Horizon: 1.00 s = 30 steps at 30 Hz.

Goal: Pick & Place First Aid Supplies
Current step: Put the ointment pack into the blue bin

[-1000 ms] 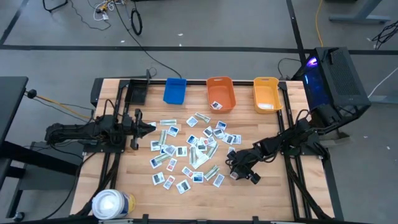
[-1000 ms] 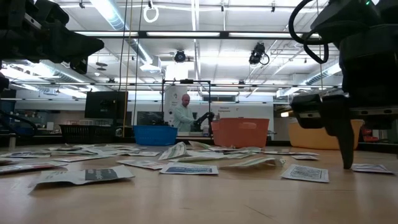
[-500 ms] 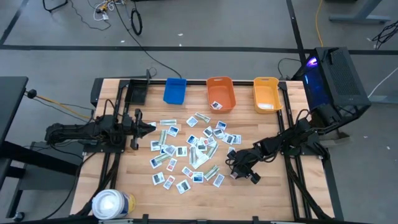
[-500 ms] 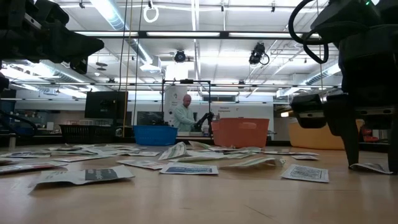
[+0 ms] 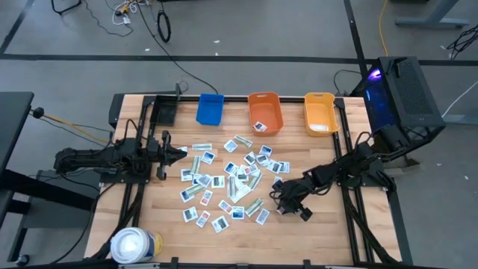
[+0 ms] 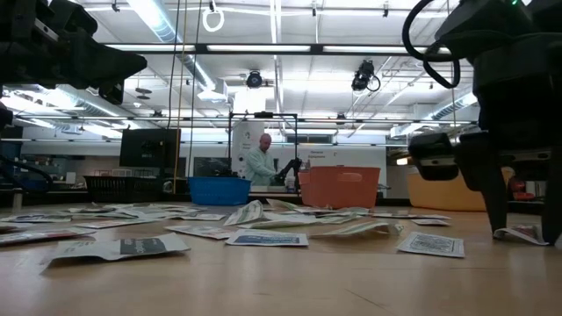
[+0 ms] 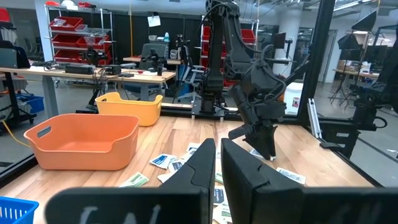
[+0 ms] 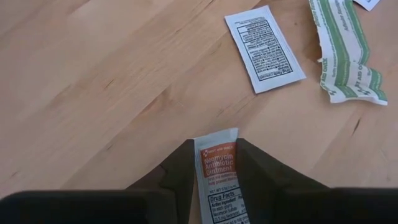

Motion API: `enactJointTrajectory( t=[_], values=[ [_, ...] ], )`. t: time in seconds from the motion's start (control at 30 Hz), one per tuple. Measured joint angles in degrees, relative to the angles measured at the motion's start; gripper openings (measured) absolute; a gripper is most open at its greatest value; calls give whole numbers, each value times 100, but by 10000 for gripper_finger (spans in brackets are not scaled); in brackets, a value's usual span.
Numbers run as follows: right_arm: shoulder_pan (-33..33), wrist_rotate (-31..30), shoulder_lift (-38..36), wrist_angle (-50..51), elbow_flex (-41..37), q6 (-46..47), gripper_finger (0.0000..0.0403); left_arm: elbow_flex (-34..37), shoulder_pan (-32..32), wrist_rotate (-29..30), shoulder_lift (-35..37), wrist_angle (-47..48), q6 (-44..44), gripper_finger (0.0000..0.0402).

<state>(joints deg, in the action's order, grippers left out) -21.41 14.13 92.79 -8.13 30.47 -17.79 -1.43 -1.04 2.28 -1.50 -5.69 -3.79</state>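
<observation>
The first aid supplies (image 5: 228,183) are many small flat packets and a few greenish strips lying loose on the wooden table's middle. My right gripper (image 5: 282,211) is down at the table right of the pile. It is closing on one white packet with an orange band (image 8: 216,163), which also shows in the low view (image 6: 525,233). My left gripper (image 5: 179,152) hangs shut above the table's left side, clear of the packets; its fingers (image 7: 205,168) hold nothing. My right gripper pinches the orange-banded packet between its two fingers (image 8: 180,171), one on each long edge. The fingers slant down at it from the table's right side and lie along it. Only its white tip sticks out past the fingertips. The packet lies on the table with one edge (image 6: 514,233) slightly raised.
A blue bin (image 5: 210,109), an orange bin (image 5: 265,112) and a yellow bin (image 5: 320,113) stand in a row at the far edge. A large white tub (image 5: 134,245) stands at the near left corner. A white packet (image 8: 264,48) and a greenish strip (image 8: 348,56) lie just beyond my right gripper.
My right gripper's fingers have drawn together onto the orange-banded packet while the hand kept its place. The packet, flat on the table before, now has one edge slightly raised.
</observation>
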Motion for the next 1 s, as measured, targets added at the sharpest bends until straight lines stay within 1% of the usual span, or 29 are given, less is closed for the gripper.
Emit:
enactJointTrajectory(
  t=[0.23, 0.43, 0.63, 0.87, 1.0],
  values=[
    [9, -34, -60, 174, 156, -33, 111, 2, -2, 0, 0, 0, 0, 32],
    [7, -295, -211, 445, 161, -65, 93, 1, -1, 0, 1, 0, 0, 32],
    [15, -326, -275, 490, 161, -69, 80, 2, 0, 0, 2, -2, 2, 32],
    [17, -322, -510, 555, 163, -71, 79, 0, 0, 0, 2, -2, 2, 32],
    [22, -506, -671, 644, 165, -88, 79, 0, -2, -1, 1, 4, 2, 32]
  ],
)
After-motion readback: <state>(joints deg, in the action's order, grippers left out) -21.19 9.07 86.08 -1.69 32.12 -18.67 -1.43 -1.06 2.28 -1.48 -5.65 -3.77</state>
